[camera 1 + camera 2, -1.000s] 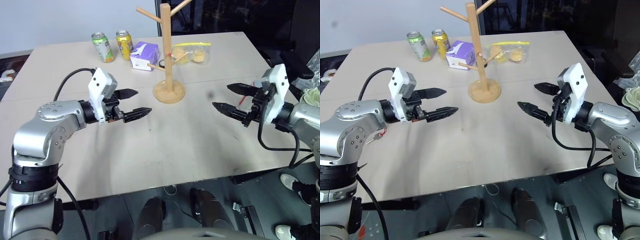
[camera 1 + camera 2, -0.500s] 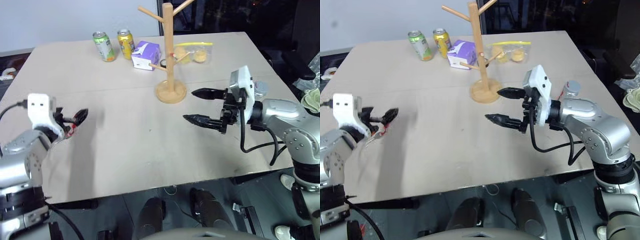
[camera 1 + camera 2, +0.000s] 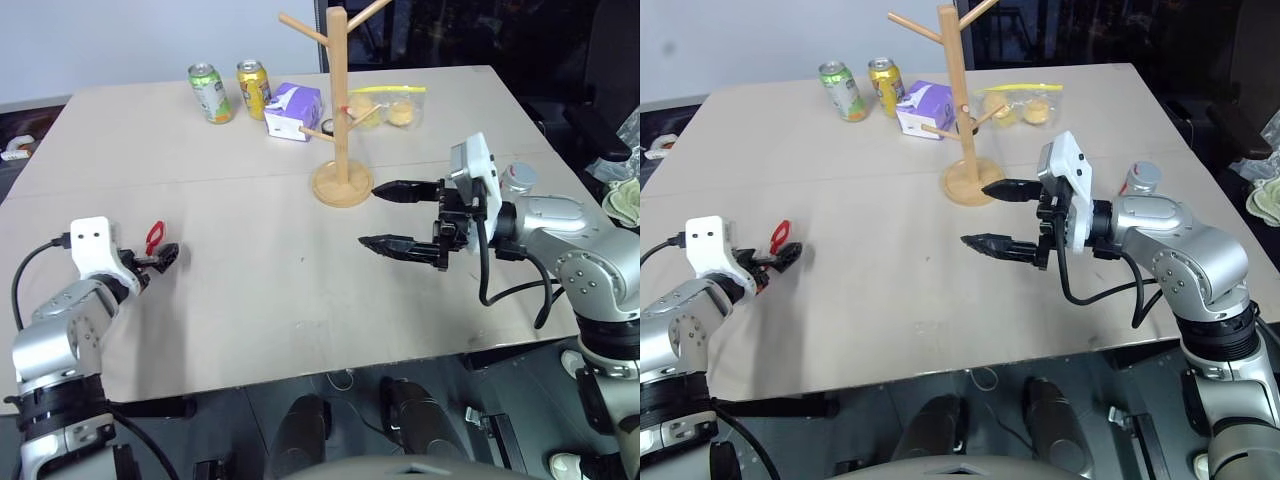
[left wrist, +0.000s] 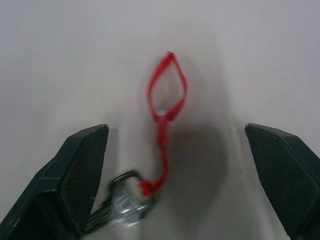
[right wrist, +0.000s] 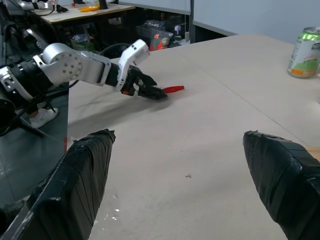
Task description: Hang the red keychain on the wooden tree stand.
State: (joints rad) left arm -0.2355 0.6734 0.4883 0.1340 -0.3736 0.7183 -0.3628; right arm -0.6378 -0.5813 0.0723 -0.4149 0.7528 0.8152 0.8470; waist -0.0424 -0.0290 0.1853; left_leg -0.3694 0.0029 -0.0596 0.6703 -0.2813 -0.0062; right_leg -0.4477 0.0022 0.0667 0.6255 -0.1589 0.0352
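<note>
The red keychain [image 4: 166,95] lies flat on the table near its left edge, a thin red cord loop [image 3: 153,237] with a metal ring [image 4: 127,202] at its near end. My left gripper [image 3: 165,255] is low over the table and open. Its two fingers straddle the ring end without touching it, and the loop reaches past the tips. The wooden tree stand [image 3: 337,100] rises at the table's middle back on a round base. My right gripper [image 3: 372,215] hovers open and empty just right of that base, pointing left.
Behind the stand are a green can [image 3: 207,93], a yellow can [image 3: 250,88], a purple carton [image 3: 293,110] and a clear bag of yellow items [image 3: 390,105]. A silver can [image 3: 1140,178] stands by my right forearm. The table's front edge [image 3: 300,375] is close.
My left arm swung out to the left and down to the keychain. My right gripper moved left toward the stand's base, then held still.
</note>
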